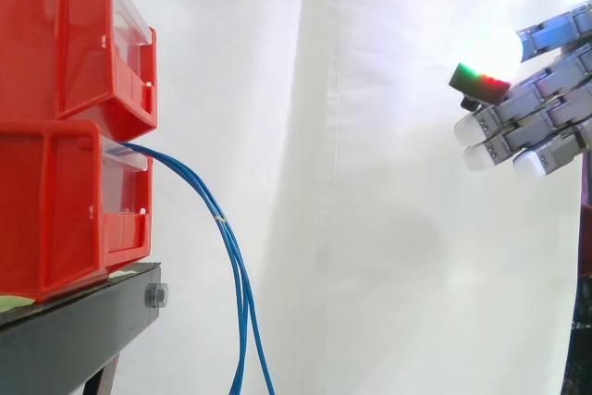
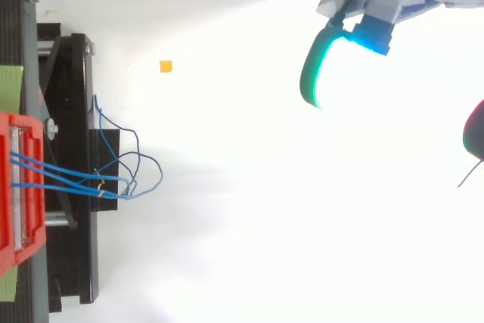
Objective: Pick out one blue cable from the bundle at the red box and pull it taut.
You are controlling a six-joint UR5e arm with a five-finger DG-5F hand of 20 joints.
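The blue cables (image 1: 231,256) leave the front of the lower red box (image 1: 55,210) as a loose bundle and sag down past the edge of the black stand (image 1: 74,330) beneath that box. Seen from above, they loop slackly just in front of it. The robot hand (image 1: 555,104) hovers well apart from the red box, out beyond its front and slightly higher, with its fingers apart and nearly straight and nothing in them. I judge the task barely begun: no cable is singled out, gripped or tensioned. What is left is to approach the bundle, pinch one strand and draw it away from the box until it is taut.
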